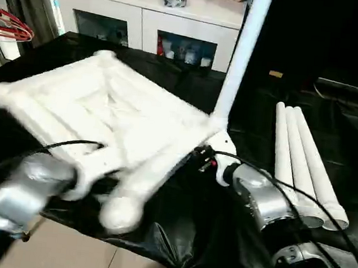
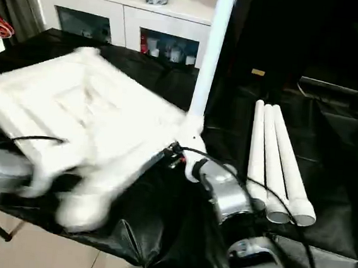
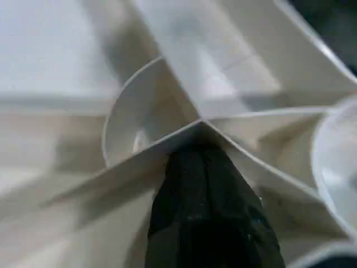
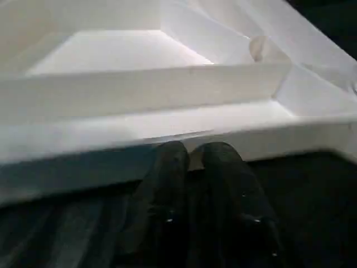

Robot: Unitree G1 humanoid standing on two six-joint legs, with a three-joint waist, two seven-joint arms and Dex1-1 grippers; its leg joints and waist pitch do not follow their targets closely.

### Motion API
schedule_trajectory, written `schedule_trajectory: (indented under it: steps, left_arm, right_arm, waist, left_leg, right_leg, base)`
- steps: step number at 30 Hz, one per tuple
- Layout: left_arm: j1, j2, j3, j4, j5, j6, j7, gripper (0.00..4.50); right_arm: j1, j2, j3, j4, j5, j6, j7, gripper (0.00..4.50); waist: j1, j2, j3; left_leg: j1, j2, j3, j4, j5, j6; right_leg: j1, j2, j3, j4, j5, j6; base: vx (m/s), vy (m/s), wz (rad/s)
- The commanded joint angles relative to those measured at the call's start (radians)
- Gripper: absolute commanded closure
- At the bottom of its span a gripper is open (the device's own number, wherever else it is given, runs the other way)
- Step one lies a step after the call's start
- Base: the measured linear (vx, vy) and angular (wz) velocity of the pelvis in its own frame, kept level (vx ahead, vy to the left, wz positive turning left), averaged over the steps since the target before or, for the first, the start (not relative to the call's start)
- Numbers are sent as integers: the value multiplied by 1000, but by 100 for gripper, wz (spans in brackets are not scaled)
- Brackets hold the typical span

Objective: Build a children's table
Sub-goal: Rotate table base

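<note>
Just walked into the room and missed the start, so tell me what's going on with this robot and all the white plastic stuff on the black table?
The robot is putting together a children's table. The white tabletop lies ribbed side up on the black-covered work table, with one leg already standing upright in a corner socket. The left gripper is shut on a rib of the tabletop's underside, and the right gripper is at the tabletop's edge near the fitted leg. Three spare legs lie side by side to the robot's right.

A home room: a white cabinet (image 1: 146,17) with glass doors holds trinkets at the far side, beyond a black-covered bench (image 1: 176,229).
</note>
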Motion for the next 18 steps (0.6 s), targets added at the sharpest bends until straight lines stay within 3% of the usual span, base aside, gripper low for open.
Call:
schedule_trajectory:
  steps: [1, 4, 5, 11, 14, 18]
  left_arm:
    - [-23, 6, 2, 3, 0, -14, 15, 450]
    - [-29, 8, 2, 6, 1, -17, 2, 450]
    - [-28, 14, 1, 4, -5, -24, -15, 450]
    - [-24, 6, -23, -18, -39, -20, -54, 450]
    - [-30, -11, -57, -15, -39, -6, -66, 450]
    - [-68, -75, -91, 59, -14, -30, -31, 450]
  right_arm:
    - [-32, -24, -47, 13, 8, -12, -39, 405]
    - [-44, -47, -70, 39, 3, -9, -79, 443]
    - [-44, -56, -61, 58, -9, 0, -76, 443]
    - [-47, -33, -23, 107, -31, -7, -44, 447]
    - [-54, -12, -15, 124, -32, -17, -37, 447]
    - [-68, 12, -19, 140, -23, -30, -26, 447]
  waist:
    - [-3, 15, -56]
    - [-4, 12, -57]
    - [-5, 17, -59]
    - [-6, 15, -69]
    - [-5, 16, -66]
    - [1, 19, -64]
  left_leg:
    - [19, 59, -30, -85, -305, -43]
    - [17, 57, -28, -82, -277, -34]
    - [15, 56, -26, -80, -254, -28]
    - [8, 57, -23, -72, -156, 5]
    - [7, 59, -22, -72, -153, 14]
    - [14, 60, -19, -73, -185, 1]
  right_leg:
    - [27, -92, 64, -88, -283, -186]
    - [30, -92, 64, -88, -271, -186]
    - [31, -90, 63, -85, -240, -192]
    - [40, -88, 61, -66, -65, -244]
    - [38, -89, 60, -66, -58, -251]
    - [34, -89, 62, -71, -94, -245]
  base:
    - [0, 0, 0]
    - [0, 0, 0]
    - [0, 0, 0]
    - [0, 0, 0]
    - [0, 0, 0]
    - [0, 0, 0]
